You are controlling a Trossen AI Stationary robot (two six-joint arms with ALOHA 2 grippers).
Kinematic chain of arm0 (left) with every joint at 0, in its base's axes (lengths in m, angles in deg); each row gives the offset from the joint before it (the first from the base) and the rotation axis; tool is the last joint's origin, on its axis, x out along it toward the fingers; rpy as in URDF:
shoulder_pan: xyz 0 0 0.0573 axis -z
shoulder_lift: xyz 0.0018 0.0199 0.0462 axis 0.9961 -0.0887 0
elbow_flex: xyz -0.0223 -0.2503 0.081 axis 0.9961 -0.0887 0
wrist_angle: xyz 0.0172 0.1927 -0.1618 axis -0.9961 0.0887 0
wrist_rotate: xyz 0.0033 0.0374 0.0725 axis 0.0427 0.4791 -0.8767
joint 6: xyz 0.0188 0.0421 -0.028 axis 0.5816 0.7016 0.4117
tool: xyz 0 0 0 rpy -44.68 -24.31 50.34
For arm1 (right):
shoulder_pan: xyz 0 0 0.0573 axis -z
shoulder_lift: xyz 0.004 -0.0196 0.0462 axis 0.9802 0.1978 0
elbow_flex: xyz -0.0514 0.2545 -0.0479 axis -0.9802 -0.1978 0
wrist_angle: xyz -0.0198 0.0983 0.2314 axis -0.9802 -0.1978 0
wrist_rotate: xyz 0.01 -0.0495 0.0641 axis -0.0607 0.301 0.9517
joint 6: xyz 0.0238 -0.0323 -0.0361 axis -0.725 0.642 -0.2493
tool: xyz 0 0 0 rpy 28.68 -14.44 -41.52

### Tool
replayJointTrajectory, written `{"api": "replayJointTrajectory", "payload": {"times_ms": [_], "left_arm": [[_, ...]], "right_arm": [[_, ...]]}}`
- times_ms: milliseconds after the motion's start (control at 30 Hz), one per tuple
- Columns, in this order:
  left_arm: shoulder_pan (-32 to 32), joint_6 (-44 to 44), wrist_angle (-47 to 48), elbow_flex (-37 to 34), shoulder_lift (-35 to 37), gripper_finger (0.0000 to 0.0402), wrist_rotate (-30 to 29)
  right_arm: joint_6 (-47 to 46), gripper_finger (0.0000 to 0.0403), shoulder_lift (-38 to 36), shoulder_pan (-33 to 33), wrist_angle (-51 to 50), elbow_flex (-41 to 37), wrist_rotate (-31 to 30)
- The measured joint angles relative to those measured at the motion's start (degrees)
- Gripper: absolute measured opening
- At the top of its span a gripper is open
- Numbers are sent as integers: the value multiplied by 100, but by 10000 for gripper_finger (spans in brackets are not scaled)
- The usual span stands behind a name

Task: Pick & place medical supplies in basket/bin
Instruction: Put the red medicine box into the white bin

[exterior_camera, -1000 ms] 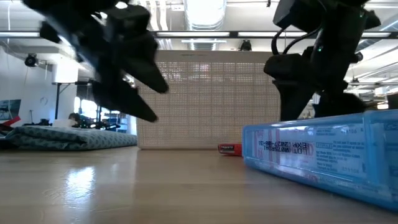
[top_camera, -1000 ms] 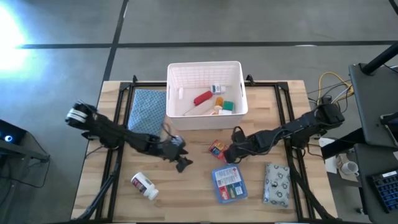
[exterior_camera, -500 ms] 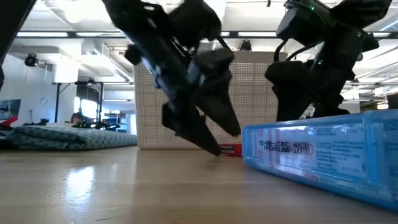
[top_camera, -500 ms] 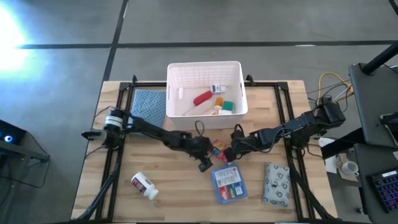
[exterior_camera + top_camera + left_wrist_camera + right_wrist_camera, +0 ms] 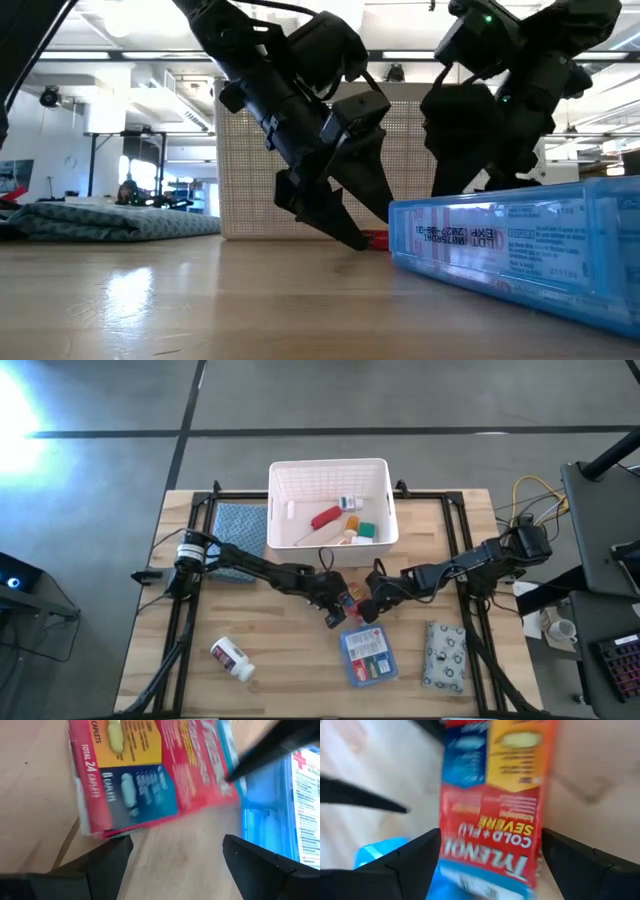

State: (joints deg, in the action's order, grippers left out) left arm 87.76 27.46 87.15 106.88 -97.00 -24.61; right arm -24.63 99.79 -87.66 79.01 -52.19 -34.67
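Red medicine box is lying mid-counter, just short of the basket. Left gripper has swung across from the left side, now crowding it opposite the right gripper. Both jaws standing apart, nothing held; collision risk.

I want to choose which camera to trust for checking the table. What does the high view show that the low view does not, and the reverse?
Only the high view shows the supplies inside the basket, the pill bottle and the grey-white pouch.

Only the low view shows the room behind the table and the printed side of the blue pack.

Both show the basket, blue pack, blue cloth, red box and both grippers.
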Motion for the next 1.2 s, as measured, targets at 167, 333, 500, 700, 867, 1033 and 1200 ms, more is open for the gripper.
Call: {"api": "replayJointTrajectory", "payload": {"times_ms": [167,333,500,700,867,1033,1200], "left_arm": [[-15,0,-15,-13,-6,301,-11],[-17,0,-17,-17,-8,301,-22],[-17,88,-23,-35,-9,301,-42],[-17,149,-20,-37,-12,301,-50],[-26,149,0,-39,-12,301,-68],[-26,146,10,-42,-12,301,-83],[-10,147,171,-57,114,301,-112]], "right_arm": [[81,297,10,172,321,1,441],[-64,239,10,226,366,0,480],[-377,176,8,237,353,0,446],[-504,93,3,233,290,0,376],[-462,32,-3,233,289,0,282],[-460,10,-3,233,283,5,203],[-444,9,-10,216,297,123,181]]}}
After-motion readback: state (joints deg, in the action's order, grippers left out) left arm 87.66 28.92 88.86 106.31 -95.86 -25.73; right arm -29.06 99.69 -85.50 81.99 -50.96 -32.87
